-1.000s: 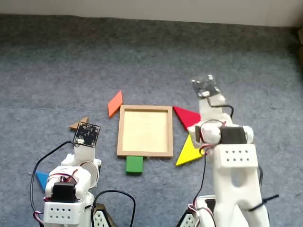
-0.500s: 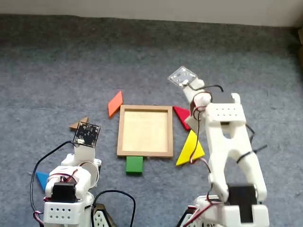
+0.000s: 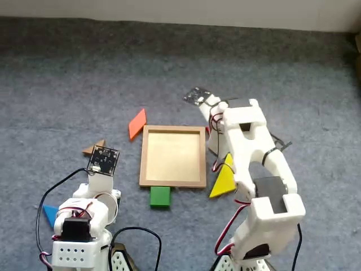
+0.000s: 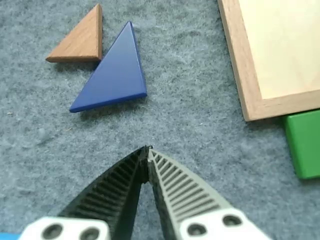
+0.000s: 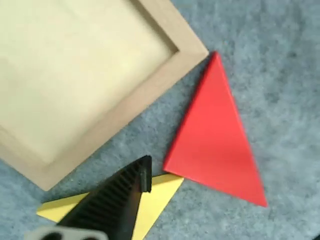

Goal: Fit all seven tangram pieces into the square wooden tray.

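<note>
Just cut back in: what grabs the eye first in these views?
The empty wooden tray on the grey carpet, with bright pieces scattered around it and none inside. Next, the big white right arm stretched along the tray's right side, over the red triangle and yellow triangle. The left pincer sits shut near a blue triangle.

Grey carpet here, rough, fuzzy cloth, matt all over. Tray: pale bare wood, smooth and matt. Red triangle and blue triangle look painted, smooth, a soft sheen. Brown triangle, plain unpainted wood. Left gripper: ribbed matt plastic.
</note>
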You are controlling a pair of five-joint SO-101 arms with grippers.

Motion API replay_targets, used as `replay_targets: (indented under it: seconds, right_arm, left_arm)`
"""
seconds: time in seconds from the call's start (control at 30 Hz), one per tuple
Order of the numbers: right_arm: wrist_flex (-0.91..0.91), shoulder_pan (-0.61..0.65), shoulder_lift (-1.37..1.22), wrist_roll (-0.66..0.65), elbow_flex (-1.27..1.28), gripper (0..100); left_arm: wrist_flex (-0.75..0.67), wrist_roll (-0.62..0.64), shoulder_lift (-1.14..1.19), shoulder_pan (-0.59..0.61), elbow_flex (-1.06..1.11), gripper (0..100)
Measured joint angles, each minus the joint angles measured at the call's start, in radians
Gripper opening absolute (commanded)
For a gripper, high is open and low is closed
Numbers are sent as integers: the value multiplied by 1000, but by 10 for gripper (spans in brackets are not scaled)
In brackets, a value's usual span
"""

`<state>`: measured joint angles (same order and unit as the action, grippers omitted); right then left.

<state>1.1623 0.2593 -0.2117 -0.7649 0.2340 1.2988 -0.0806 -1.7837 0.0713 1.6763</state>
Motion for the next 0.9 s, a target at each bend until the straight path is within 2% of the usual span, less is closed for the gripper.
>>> replay_targets:
  seconds: [0.1,0.3,0.47,0.53,0.9]
  right_arm:
    - [-18,15,0,0,0,511]
    - [-170,21,0,0,52,510]
    - [-270,-3,0,0,141,403]
    - [-292,-14,2,0,155,375]
    - [-313,-35,3,0,173,372]
  left_arm:
    - [0,0,0,0,0,23]
    - [0,0,0,0,0,23]
    - [0,0,0,0,0,23]
    - [0,0,0,0,0,23]
    - [0,0,0,0,0,23]
